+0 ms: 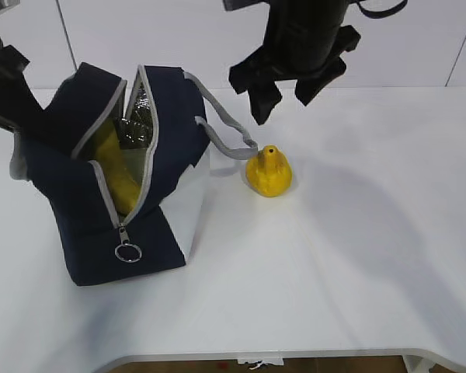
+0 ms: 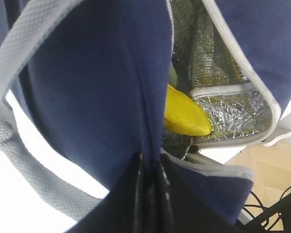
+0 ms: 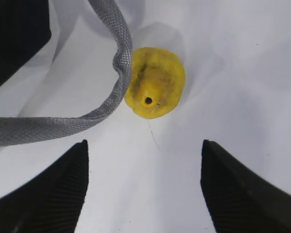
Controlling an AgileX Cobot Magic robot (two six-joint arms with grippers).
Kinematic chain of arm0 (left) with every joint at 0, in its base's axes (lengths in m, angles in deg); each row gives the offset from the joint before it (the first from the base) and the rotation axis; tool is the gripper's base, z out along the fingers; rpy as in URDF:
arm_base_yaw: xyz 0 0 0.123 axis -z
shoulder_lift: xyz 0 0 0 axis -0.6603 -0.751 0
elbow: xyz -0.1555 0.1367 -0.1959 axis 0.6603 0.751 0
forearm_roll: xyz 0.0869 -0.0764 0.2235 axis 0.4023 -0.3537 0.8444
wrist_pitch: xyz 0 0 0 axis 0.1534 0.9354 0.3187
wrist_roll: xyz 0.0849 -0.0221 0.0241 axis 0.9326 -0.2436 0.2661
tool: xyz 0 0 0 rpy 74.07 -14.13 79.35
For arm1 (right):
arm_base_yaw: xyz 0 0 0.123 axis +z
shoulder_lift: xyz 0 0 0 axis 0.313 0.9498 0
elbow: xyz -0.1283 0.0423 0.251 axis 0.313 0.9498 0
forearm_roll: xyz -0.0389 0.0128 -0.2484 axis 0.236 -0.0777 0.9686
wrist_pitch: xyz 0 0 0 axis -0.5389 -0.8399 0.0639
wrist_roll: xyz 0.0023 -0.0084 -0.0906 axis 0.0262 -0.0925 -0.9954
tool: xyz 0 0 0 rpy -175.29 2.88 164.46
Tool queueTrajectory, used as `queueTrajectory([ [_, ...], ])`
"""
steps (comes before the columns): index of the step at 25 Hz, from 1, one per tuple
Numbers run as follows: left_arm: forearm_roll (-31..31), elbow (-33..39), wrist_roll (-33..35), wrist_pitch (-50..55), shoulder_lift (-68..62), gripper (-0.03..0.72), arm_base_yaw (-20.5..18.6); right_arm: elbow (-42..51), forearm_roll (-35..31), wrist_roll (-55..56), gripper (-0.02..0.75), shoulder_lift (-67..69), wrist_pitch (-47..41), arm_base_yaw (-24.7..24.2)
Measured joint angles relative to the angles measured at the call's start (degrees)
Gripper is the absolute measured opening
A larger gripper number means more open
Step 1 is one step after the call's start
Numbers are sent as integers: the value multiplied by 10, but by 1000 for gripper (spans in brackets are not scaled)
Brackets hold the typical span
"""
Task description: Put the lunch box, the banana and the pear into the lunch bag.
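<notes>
On the white table [image 1: 349, 256] stands the lunch bag [image 1: 70, 210], navy blue with a white lower panel, its zipper undone and its top gaping so the silver lining [image 1: 140, 116] shows. Inside the opening lies the banana [image 1: 116, 175], its yellow length leaning along the near wall of the bag; in the left wrist view its tip [image 2: 186, 119] rests against the crinkled foil lining. A metal ring pull [image 1: 128, 252] hangs at the low end of the zipper. The lunch box cannot be made out in any view.

Just to the right of the bag sits the pear [image 1: 269, 172], upright on the table, with its narrow top pointing up. One grey handle [image 1: 225, 128] loops out from the bag and ends beside the pear; from above the strap [image 3: 117, 82] seems to touch the pear's edge [image 3: 155, 82].

The left gripper [image 2: 150, 194] is clenched on the navy fabric at the edge of the bag's opening. The right gripper [image 1: 283, 97] hangs above the pear with its jaws spread wide and nothing between them, the fingers [image 3: 53, 194] well clear of the fruit.
</notes>
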State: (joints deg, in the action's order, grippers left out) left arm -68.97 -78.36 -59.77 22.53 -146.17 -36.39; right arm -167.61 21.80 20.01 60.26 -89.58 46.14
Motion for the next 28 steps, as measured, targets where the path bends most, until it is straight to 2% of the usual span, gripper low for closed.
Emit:
queueTrajectory([
  [12, 9, 0, 0, 4, 0, 6, 0, 10, 12, 4, 555, 50, 0, 0],
  [18, 11, 0, 0, 4, 0, 6, 0, 11, 60, 12, 554, 67, 2, 0],
  [28, 13, 0, 0, 4, 0, 6, 0, 11, 41, 16, 555, 104, 4, -1],
])
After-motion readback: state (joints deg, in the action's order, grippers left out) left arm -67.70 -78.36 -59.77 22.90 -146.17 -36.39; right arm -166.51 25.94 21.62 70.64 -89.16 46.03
